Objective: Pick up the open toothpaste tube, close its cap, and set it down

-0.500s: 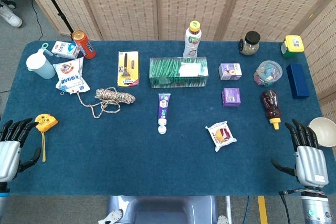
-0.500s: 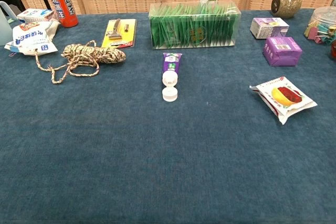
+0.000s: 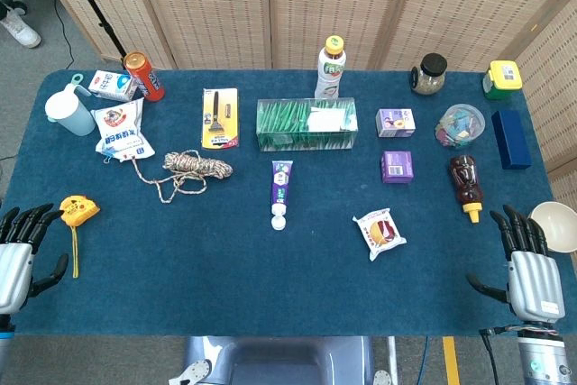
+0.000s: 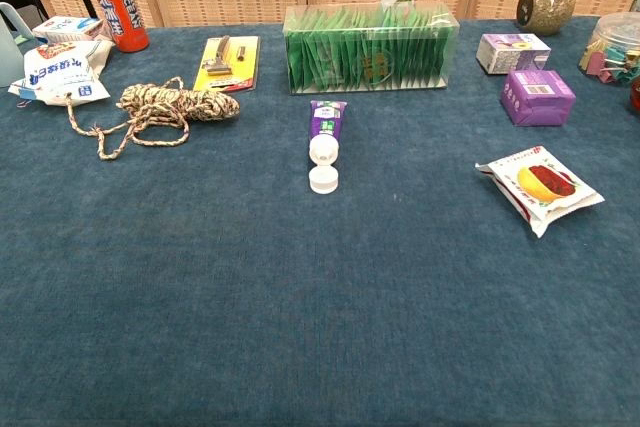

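Head view: purple-and-white toothpaste tube lies mid blue felt tabletop, white flip cap hinged open toward the robot. Left hand has slipped slightly lower and outward since half a second ago; right hand unchanged. Both have fingers spread, holding nothing.

Chest view: tube and cap untouched, no hands visible. Reach apparently not begun.

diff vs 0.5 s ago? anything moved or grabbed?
Neither hand shifted in the head view. Nothing taken hold of or let go. The right hand is where it was, open, and the toothpaste tube lies untouched, cap open.
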`<state>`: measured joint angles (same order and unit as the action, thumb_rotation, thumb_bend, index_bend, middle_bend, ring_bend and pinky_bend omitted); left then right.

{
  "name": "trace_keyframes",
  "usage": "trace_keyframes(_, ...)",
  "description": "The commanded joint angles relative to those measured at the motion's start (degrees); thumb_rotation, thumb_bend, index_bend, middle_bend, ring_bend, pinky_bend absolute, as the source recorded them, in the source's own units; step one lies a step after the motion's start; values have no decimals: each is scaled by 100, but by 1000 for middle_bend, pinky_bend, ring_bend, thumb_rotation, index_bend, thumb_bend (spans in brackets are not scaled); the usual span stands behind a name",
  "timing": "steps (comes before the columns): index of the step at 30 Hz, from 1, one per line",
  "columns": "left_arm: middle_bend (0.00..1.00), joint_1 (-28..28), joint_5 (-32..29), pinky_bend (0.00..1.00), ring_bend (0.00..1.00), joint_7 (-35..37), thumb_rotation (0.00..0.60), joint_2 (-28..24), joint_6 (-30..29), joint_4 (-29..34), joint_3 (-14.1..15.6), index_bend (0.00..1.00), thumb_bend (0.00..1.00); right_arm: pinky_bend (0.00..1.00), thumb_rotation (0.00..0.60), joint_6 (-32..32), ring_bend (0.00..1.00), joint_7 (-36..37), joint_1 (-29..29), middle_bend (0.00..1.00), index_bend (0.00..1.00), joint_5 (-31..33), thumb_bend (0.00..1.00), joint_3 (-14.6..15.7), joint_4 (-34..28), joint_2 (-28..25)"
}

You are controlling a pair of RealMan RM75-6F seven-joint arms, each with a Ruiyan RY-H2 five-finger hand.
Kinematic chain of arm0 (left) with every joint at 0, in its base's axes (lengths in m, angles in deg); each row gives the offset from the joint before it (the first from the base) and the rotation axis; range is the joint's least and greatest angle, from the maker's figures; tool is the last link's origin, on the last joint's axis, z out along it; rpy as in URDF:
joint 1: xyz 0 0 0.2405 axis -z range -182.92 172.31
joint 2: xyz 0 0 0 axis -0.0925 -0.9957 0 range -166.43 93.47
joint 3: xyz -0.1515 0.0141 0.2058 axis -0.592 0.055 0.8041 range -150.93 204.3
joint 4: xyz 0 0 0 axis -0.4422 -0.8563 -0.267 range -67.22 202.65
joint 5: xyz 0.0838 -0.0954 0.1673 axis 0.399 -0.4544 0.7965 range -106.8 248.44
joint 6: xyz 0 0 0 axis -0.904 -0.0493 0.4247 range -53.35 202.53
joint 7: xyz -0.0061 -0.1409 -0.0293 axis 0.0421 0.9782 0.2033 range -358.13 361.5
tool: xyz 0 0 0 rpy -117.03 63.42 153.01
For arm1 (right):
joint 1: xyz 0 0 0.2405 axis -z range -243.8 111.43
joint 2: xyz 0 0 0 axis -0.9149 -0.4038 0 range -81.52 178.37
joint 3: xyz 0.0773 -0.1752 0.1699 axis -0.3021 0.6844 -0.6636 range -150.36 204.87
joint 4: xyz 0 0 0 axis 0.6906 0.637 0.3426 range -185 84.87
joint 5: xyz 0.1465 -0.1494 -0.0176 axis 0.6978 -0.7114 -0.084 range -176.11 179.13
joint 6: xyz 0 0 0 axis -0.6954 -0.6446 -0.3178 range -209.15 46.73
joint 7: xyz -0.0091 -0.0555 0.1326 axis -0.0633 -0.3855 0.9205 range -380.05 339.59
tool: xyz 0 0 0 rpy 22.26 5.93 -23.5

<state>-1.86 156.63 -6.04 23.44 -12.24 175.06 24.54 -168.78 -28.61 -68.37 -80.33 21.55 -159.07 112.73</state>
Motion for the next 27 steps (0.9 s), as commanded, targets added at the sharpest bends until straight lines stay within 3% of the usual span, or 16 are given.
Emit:
trace_keyframes(1, 133, 0, 2, 51, 118, 7, 600, -6, -6, 2, -4, 185, 380, 0, 600, -8, 0, -4, 4, 27, 87, -7, 0, 1, -7, -3)
trace_keyframes(20, 149, 143, -51, 56, 144, 70, 600, -167, 232, 4, -44, 214, 379, 0, 600, -57, 0, -26, 53, 27, 87, 9, 0, 17, -42, -19)
trace_keyframes(27, 244, 484, 20, 164, 221, -43, 600, -271, 632, -230, -141, 288, 380, 0, 600, -27, 0, -97, 47, 27, 86, 41, 0, 17, -84, -55)
